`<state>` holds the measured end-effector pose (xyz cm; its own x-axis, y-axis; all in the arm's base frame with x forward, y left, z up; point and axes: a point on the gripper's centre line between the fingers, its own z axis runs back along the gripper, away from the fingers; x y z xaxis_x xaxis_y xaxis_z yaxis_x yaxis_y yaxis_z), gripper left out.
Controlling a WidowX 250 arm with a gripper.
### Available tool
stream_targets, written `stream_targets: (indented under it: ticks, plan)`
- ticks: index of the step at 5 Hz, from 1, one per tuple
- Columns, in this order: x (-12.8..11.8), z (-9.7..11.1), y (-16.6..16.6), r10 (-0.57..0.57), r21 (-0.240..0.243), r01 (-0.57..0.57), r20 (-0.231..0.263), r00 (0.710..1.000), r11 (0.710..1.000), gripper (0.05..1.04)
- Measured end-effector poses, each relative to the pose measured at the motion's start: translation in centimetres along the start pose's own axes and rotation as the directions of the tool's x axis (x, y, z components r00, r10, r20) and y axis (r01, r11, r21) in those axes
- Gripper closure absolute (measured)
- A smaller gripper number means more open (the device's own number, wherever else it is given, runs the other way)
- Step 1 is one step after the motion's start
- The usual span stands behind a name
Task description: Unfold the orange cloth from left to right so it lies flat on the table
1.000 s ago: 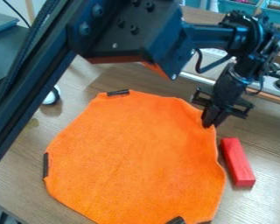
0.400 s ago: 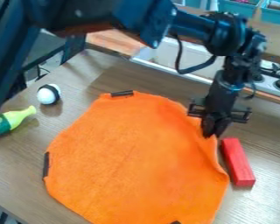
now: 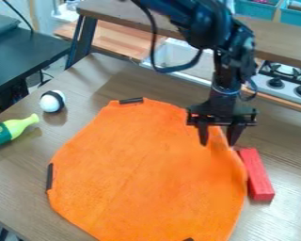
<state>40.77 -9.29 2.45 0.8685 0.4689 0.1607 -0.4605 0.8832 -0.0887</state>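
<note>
The gripper (image 3: 218,142) hangs over the upper right edge of the orange cloth (image 3: 146,169), its two fingers apart. No object sits between them except perhaps the cloth's edge beneath; whether they touch it I cannot tell. The cloth lies spread over the table, with dark strips at its upper left, left and bottom edges. Just right of the cloth lies a red block (image 3: 257,175), long and rectangular, below and to the right of the gripper; the cloth's right edge reaches its side.
At the left are a white ball with a black band (image 3: 52,101) and a green and yellow bottle (image 3: 12,130) lying on its side. Behind the wooden table (image 3: 93,75) stand a toy stove (image 3: 285,77) and a raised wooden shelf (image 3: 272,43). A dark table (image 3: 27,52) is at the upper left.
The gripper has moved left and its fingers have opened, letting go of the cloth's edge. The right side of the cloth has shifted toward the red block. The arm has swung away from the left side.
</note>
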Motion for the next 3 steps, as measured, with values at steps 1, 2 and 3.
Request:
stream_targets:
  ticks: [1,2,3]
  plan:
    - [0.3,0.8,1.2,-0.004,-0.062,0.006,0.034,0.999,0.998,0.088]
    - [0.0,2.2,2.5,-0.047,-0.128,0.056,0.070,0.996,0.990,0.083]
    - [0.2,2.5,6.3,-0.071,-0.031,0.073,0.067,0.995,0.997,0.083]
